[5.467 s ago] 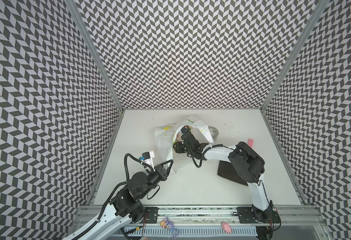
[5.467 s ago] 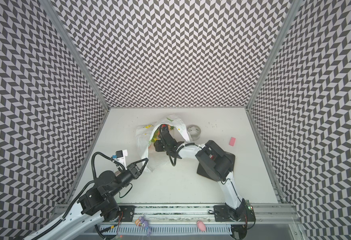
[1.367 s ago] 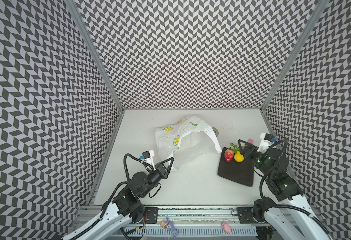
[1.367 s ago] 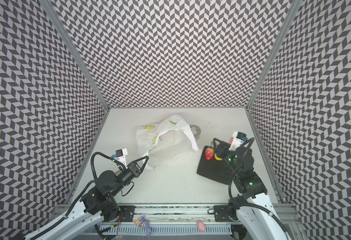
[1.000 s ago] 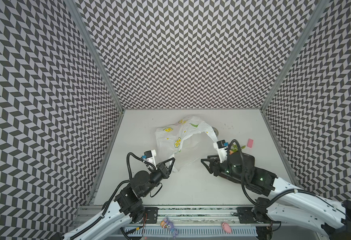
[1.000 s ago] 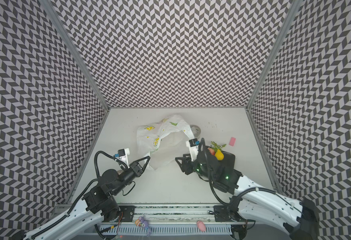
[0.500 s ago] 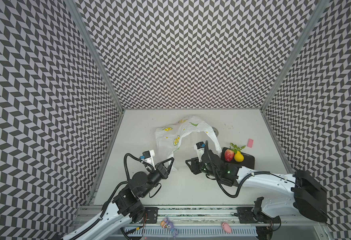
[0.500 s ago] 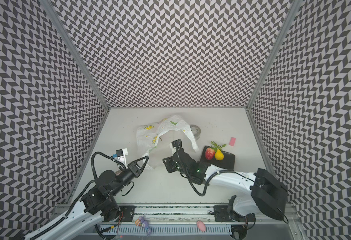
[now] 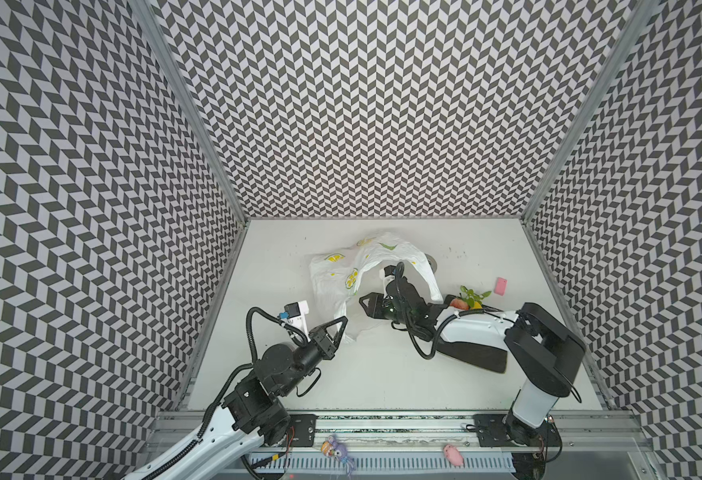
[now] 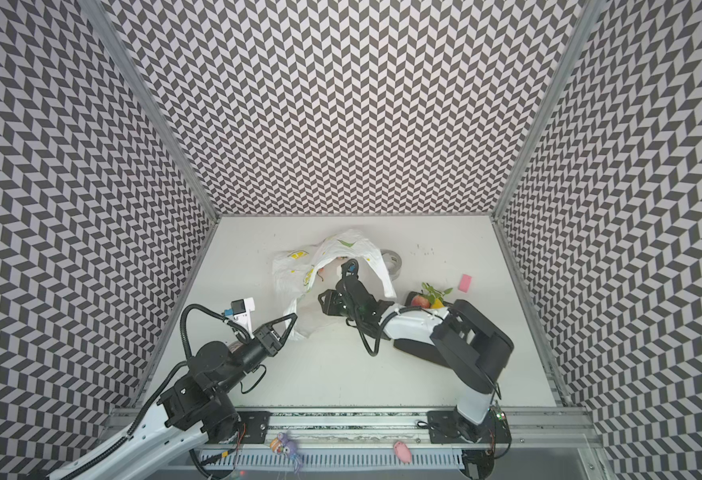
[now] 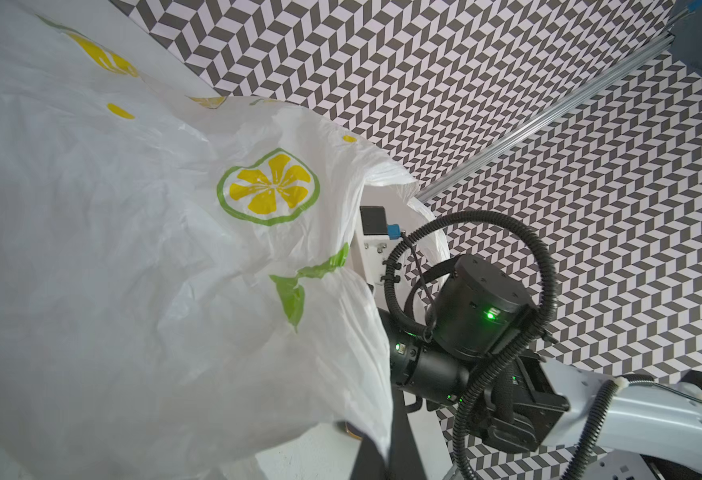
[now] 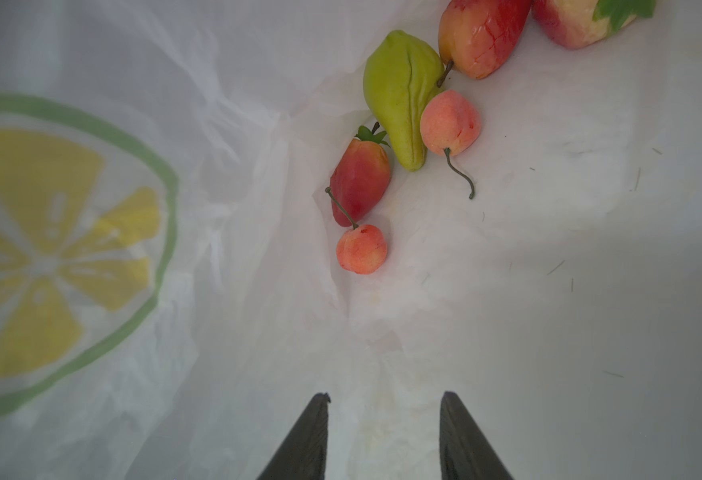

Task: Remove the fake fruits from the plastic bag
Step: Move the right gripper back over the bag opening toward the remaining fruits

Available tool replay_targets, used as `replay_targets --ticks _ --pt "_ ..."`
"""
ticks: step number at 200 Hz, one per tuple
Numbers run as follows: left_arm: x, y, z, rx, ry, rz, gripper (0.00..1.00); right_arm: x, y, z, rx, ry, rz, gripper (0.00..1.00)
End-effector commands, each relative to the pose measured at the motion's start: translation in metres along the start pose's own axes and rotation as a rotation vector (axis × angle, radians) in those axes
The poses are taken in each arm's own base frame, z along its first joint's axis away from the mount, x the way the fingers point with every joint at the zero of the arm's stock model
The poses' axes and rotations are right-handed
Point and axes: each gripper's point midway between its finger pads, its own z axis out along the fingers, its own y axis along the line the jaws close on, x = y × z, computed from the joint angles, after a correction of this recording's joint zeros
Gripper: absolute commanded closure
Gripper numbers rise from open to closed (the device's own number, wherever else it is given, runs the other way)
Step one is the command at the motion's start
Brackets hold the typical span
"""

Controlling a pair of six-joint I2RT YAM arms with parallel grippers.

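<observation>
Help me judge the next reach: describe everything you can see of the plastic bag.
The plastic bag is thin, crinkly, translucent white film printed with green-ringed yellow lemon slices and green leaves. It lies crumpled on the table, its mouth arched open, a handle strip hanging at one side. The left gripper is shut on its near edge, holding it lifted. The open right gripper points into the mouth, jaws empty. Several fake fruits lie inside under the raised film.

crinkly white lemon-print bag (image 9: 332, 270), mouth open, red, peach and green fruits (image 12: 401, 99) clustered inside bag, leafy red fruit (image 10: 419, 300) near bag
</observation>
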Motion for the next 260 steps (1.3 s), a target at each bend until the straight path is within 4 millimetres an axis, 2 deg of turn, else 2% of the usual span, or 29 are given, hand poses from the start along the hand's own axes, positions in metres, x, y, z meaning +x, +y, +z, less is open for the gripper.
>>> replay_targets --ticks 1,37,68,127,131,142,162,177,190,215,237,260 --pt "-0.007 -0.008 -0.004 0.005 -0.010 0.003 1.00 -0.021 0.014 0.015 -0.061 -0.048 0.036 0.53" --pt "-0.002 0.002 -0.004 -0.033 0.003 -0.012 1.00 -0.039 0.004 0.038 -0.010 -0.095 0.007 0.48" --pt "0.002 0.012 -0.004 -0.073 0.014 -0.029 1.00 -0.046 -0.006 0.058 0.017 -0.103 -0.030 0.47" --pt "0.003 0.024 -0.007 -0.143 0.018 -0.039 1.00 -0.038 0.013 0.081 -0.092 -0.048 -0.050 0.44" --pt "0.002 0.023 -0.008 -0.147 0.016 -0.038 0.96 -0.038 0.014 0.082 -0.098 -0.043 -0.048 0.44" --pt "-0.002 0.022 -0.010 -0.154 0.010 -0.035 0.78 -0.035 0.016 0.085 -0.111 -0.032 -0.047 0.44" --pt "-0.016 0.015 -0.017 -0.172 -0.031 -0.015 0.32 -0.031 0.018 0.090 -0.129 -0.018 -0.037 0.42" --pt "-0.033 0.008 -0.023 -0.206 -0.075 0.018 0.16 -0.029 0.019 0.091 -0.139 -0.013 -0.031 0.42" --pt "-0.048 -0.001 -0.025 -0.232 -0.109 0.057 0.08 -0.029 0.020 0.092 -0.146 -0.013 -0.028 0.41" --pt "-0.072 -0.003 -0.020 -0.343 -0.175 0.138 0.04 -0.030 0.021 0.091 -0.155 -0.014 -0.022 0.37" --pt "-0.084 0.010 0.001 -0.501 -0.188 0.218 0.03 -0.029 0.019 0.085 -0.157 -0.018 -0.010 0.35" --pt "-0.104 0.044 0.020 -0.634 -0.179 0.211 0.02 -0.030 0.014 0.078 -0.155 -0.027 0.007 0.35"
